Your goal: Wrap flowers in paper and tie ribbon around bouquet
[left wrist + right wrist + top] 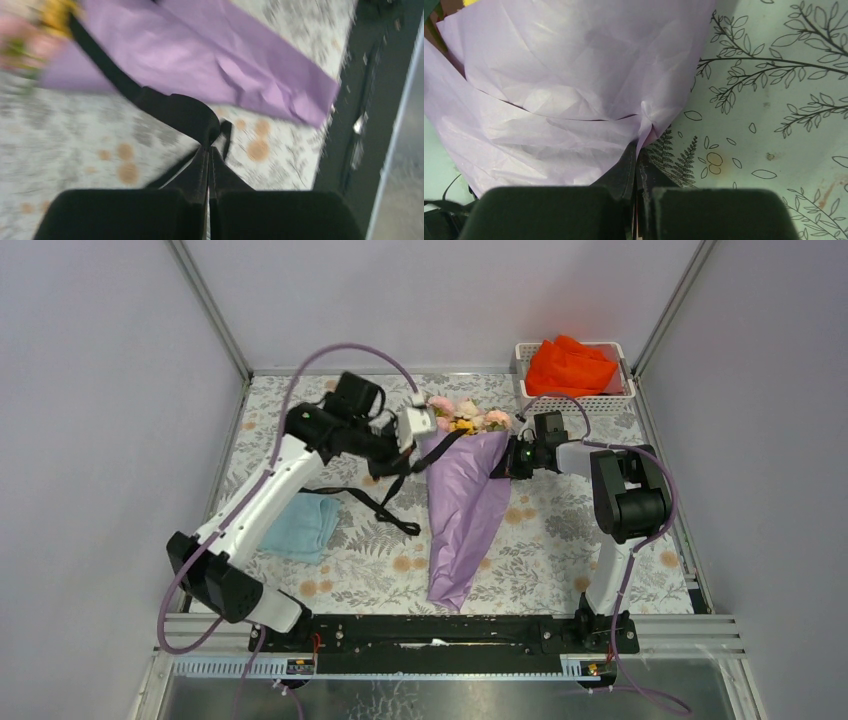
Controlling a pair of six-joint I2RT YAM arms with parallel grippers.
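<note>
Bouquet (pixel 465 502): lying flat on the patterned table cover (pixel 560 540) between the two arms. Its long axis runs from the far end towards the near edge, wide mouth far and pointed tip near.
Flowers (pixel 468 417): pink, yellow and white heads poke out of the mouth, just ahead of both sets of jaws.
Paper (pixel 574 75): lilac side out, rolled into the cone, with overlapping creased layers on the right flank.
Ribbon (pixel 102 60): a black band that leaves the left jaws and runs forward, slanting over the cone's upper left edge towards the blooms. It lies crosswise to the cone's axis. Its slack tail trails on the table behind and left of those jaws.
Left gripper (pixel 209 147): fingers pressed together on the ribbon, just left of the cone's mouth and level with the top of the paper.
Right gripper (pixel 640 150): fingers together, pinching a small fold of the paper's edge on the right flank of the cone, just short of the flowers.
Nearer arm: the left one has the ribbon; the right one only pins the wrap.
What the next move turns on: I'd judge the ribbon is draped over one side only and not yet round the cone. It has to be carried across the axis towards the right jaws.
Off to the side: a folded light blue cloth (pixel 300 525) is left of the tail, and a white basket (pixel 528 390) with an orange cloth (pixel 570 368) sits far right.
</note>
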